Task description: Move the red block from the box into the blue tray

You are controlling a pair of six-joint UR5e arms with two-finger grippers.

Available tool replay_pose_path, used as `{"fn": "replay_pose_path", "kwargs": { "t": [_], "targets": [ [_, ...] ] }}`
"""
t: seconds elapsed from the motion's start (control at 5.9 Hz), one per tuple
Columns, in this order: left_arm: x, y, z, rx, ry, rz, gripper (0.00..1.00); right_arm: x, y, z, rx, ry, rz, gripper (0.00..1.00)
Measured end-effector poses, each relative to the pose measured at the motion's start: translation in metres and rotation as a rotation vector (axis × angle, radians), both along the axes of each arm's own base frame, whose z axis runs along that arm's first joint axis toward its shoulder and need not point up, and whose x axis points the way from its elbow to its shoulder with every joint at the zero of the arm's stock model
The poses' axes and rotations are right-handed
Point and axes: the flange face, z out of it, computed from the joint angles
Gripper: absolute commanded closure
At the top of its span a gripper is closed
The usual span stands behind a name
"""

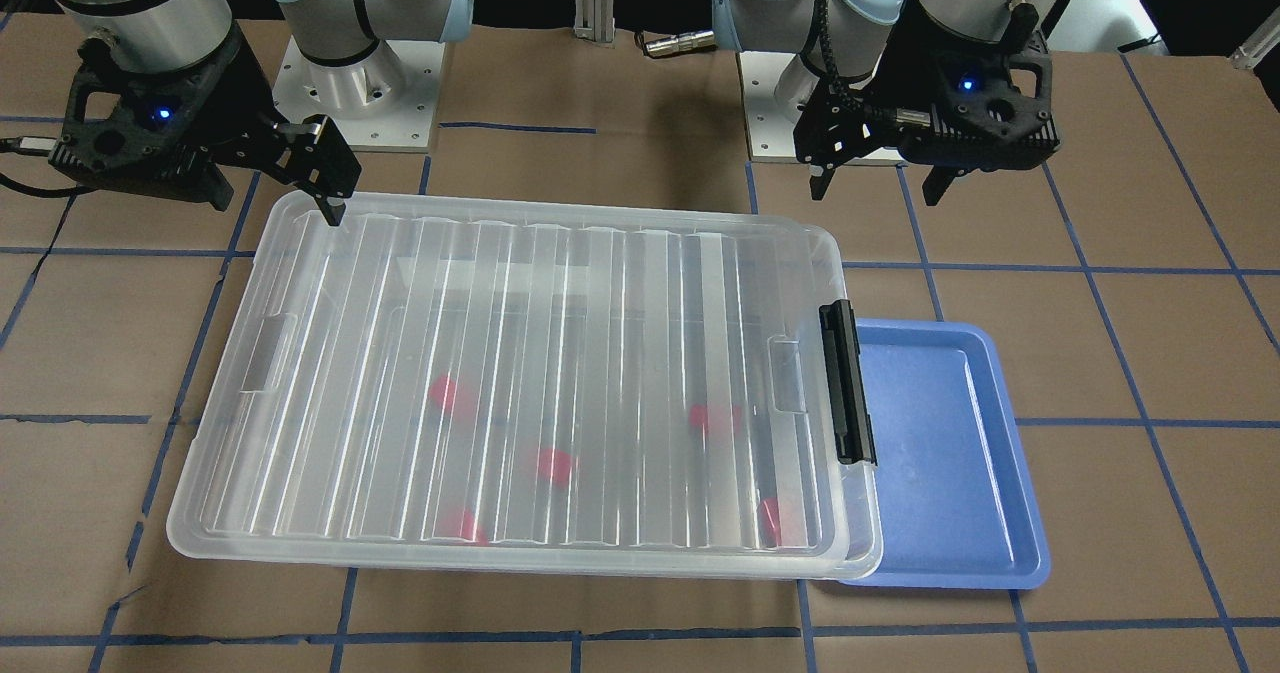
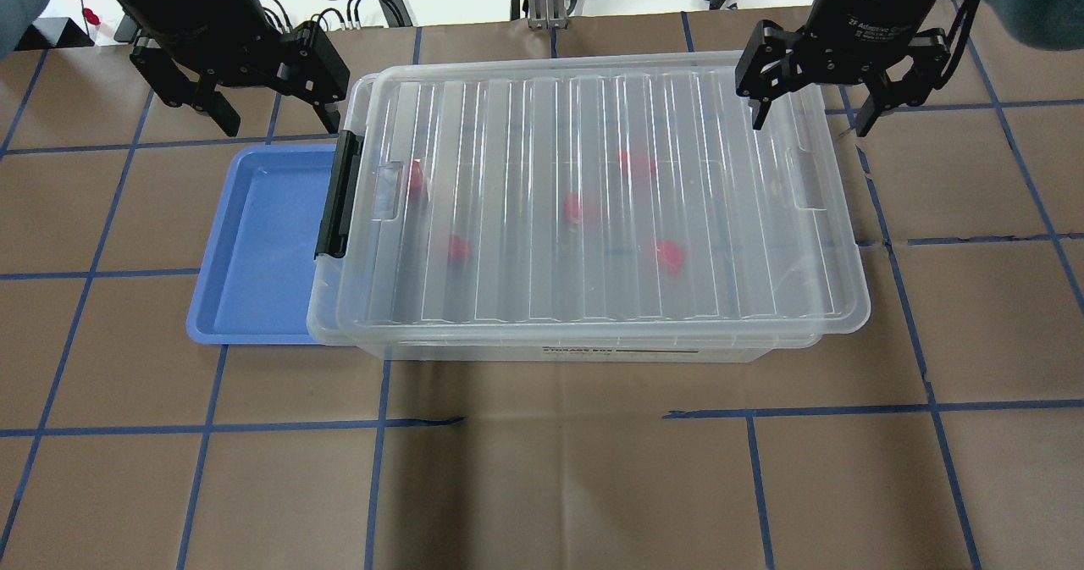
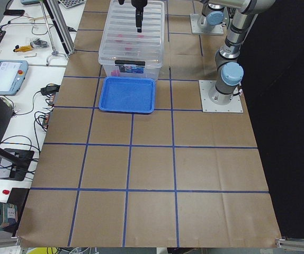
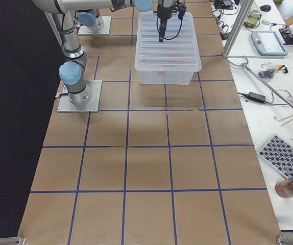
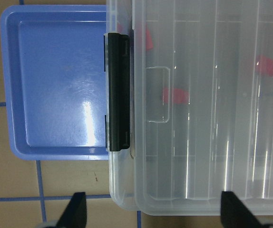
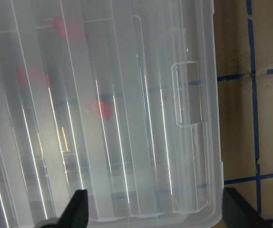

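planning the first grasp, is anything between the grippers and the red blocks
Yes: the ribbed clear lid is on the box, covering the red blocks. The left gripper and right gripper hang open over its ends.

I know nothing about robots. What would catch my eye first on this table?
The big clear box in the middle, closed, with red blocks showing through it. An empty blue tray lies at the box's black latch end. Near each short end of the box hangs an open claw: the left gripper and the right gripper.
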Motion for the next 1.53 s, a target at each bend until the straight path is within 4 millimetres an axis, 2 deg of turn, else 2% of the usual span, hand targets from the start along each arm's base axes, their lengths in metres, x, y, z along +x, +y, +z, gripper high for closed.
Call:
{"fn": "replay_pose_path", "kwargs": {
  "t": [1.19, 1.53],
  "targets": [
    [0.0000, -0.0006, -0.0007, 0.001, -0.003, -0.002, 0.02, 0.0000, 0.0005, 0.0021, -0.008, -0.004, -0.003, 0.00],
    [-0.0001, 0.0002, -0.0002, 0.000, -0.002, -0.002, 0.02, -0.0059, -0.0037, 0.0006, -0.016, -0.006, -0.002, 0.00]
  ]
}}
